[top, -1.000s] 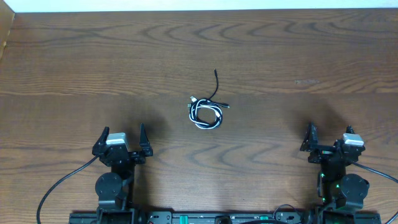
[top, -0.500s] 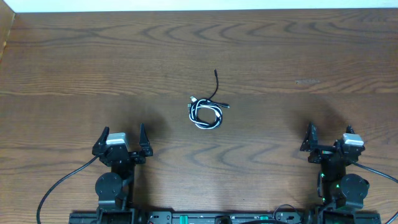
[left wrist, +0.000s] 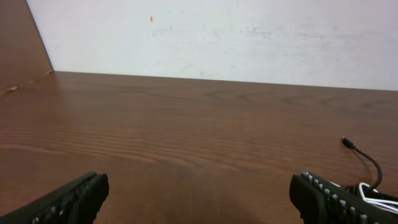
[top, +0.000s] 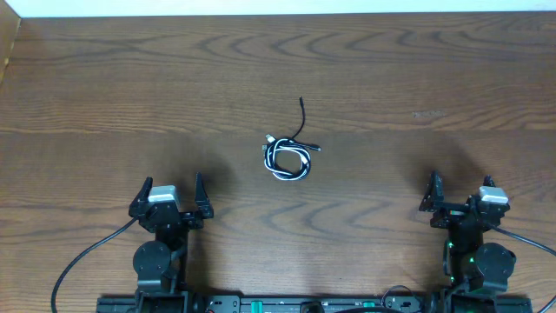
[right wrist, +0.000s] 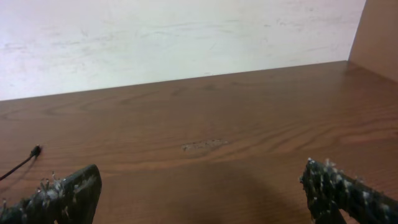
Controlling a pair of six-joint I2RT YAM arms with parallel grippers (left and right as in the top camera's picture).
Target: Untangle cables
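Note:
The cables [top: 287, 158] lie in a small tangled coil of white and black cord at the middle of the wooden table, with one black end [top: 301, 113] trailing away from me. My left gripper [top: 170, 191] is open and empty at the near left, well short of the coil. My right gripper [top: 456, 191] is open and empty at the near right. In the left wrist view the cables [left wrist: 373, 190] show at the far right, beyond the open gripper [left wrist: 199, 196]. In the right wrist view only a black cable end [right wrist: 25, 158] shows at the left, beside the open gripper [right wrist: 202, 196].
The wooden table [top: 417, 78] runs to a white wall at the back. A raised wooden side panel [left wrist: 18, 43] stands at the left and another [right wrist: 380, 31] at the right. Thick black cords [top: 82, 261] trail from the robot bases along the near edge.

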